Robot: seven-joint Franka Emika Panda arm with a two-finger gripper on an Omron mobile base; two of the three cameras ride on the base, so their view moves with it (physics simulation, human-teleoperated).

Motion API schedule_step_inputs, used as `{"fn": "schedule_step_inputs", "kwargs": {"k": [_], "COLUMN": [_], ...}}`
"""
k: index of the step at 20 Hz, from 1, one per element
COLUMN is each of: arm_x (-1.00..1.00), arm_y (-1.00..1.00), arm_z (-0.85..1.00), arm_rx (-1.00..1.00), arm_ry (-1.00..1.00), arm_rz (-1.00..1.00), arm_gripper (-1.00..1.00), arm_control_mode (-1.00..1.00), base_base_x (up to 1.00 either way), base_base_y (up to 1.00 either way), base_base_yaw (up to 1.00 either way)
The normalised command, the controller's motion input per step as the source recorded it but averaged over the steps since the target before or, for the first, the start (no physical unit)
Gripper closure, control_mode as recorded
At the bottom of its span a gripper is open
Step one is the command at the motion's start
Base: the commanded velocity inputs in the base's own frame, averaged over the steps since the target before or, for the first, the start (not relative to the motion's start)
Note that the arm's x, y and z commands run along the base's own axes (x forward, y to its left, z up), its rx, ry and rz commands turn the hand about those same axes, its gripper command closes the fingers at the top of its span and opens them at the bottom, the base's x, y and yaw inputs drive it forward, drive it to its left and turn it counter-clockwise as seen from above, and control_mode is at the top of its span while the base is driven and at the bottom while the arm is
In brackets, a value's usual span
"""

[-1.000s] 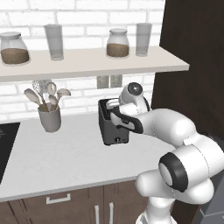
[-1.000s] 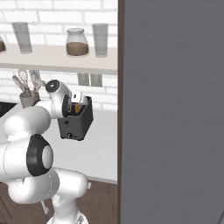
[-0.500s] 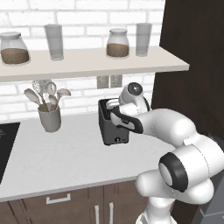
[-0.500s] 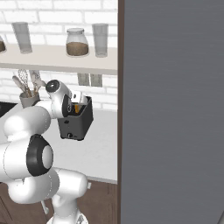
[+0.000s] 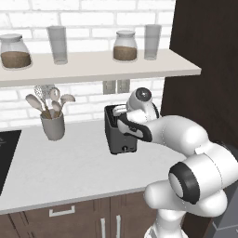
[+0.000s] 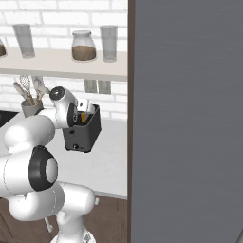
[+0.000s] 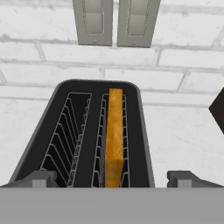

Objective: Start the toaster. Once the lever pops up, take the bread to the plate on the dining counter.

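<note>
the gripper (image 7: 111, 178) hung above the toaster (image 7: 87, 131), jaws wide apart and empty. the bread (image 7: 114, 135) stood edge-on in the right slot, centred between the fingertips, its long axis running away from them.

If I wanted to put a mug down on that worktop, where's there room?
Bare worktop lies between the utensil cup and the toaster, and along the front edge. It is crowded at the toaster, where the claw hovers over the bread.
</note>
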Motion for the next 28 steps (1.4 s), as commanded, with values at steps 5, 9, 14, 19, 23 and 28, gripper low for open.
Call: {"fn": "schedule_step_inputs", "kwargs": {"k": [5,9,14,19,23,28], "arm_x": [0.00,0.00,0.00,0.00,0.00,0.00], "arm_y": [0.00,0.00,0.00,0.00,0.00,0.00], "arm_z": [0.00,0.00,0.00,0.00,0.00,0.00], "arm_rx": [0.00,0.00,0.00,0.00,0.00,0.00], "arm_ry": [0.00,0.00,0.00,0.00,0.00,0.00], "arm_rz": [0.00,0.00,0.00,0.00,0.00,0.00], "arm_gripper": [-1.00,-1.00,-1.00,-1.00,-1.00,-1.00], "arm_control_mode": [-1.00,-1.00,-1.00,-1.00,-1.00,-1.00], "base_base_x": [0.00,0.00,0.00,0.00,0.00,0.00], "base_base_y": [0.00,0.00,0.00,0.00,0.00,0.00], "base_base_yaw": [0.00,0.00,0.00,0.00,0.00,0.00]}}
